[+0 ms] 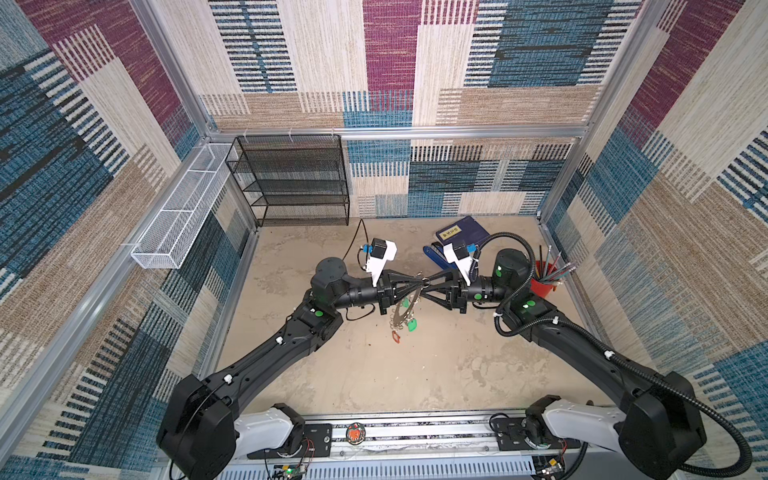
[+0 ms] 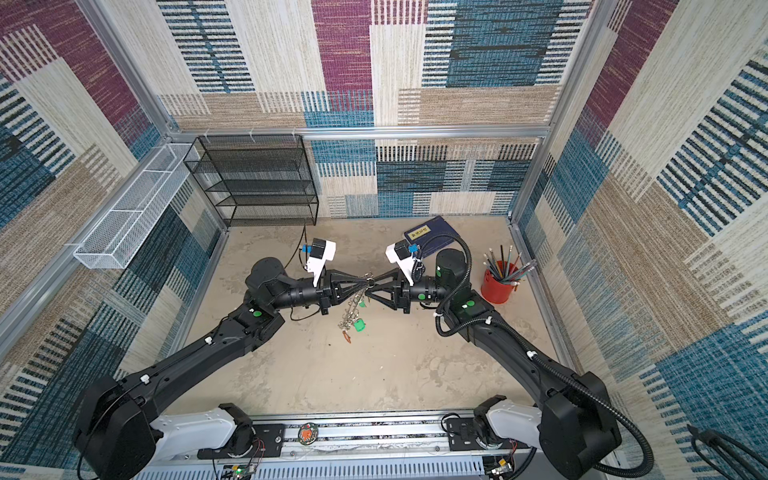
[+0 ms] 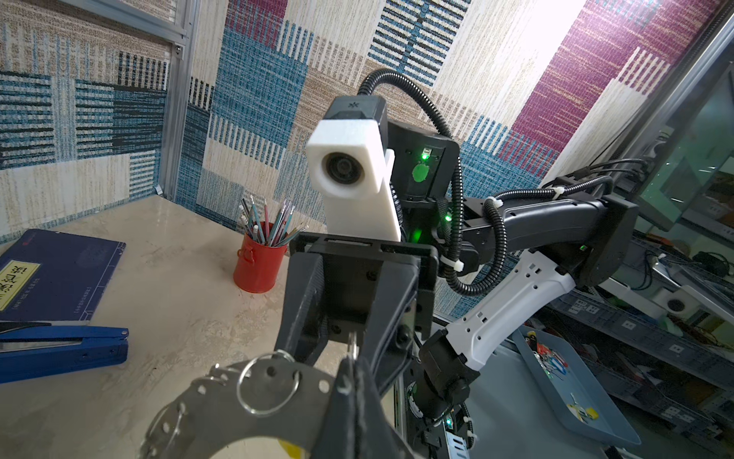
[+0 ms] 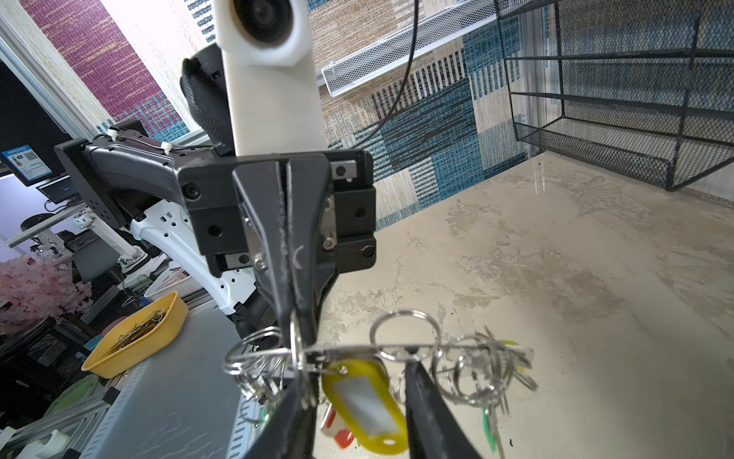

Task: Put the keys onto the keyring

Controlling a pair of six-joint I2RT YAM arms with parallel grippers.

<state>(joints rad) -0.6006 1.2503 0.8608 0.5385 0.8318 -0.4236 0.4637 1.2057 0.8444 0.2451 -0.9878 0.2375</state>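
Reading little: we see yellow label (image 3: 16, 284) on blue book (image 3: 67, 274), characters too blurred to read; blue QR-code sign (image 4: 28, 163) outside cell. Keyring (image 3: 222, 401) hangs in mid-air over table centre, left gripper (image 4: 297, 326) clamped tight on its rim; keys (image 1: 412, 325) dangle beneath. Right gripper (image 1: 429, 285) jaws part-way apart, straddling yellow tag (image 4: 365, 401) with plain white window, contact unclear to us. Tabletop (image 1: 374, 374) beige, mottled like stone. Walls (image 1: 390, 50) patchwork carpet, blue, magenta, beige, on aluminium frame
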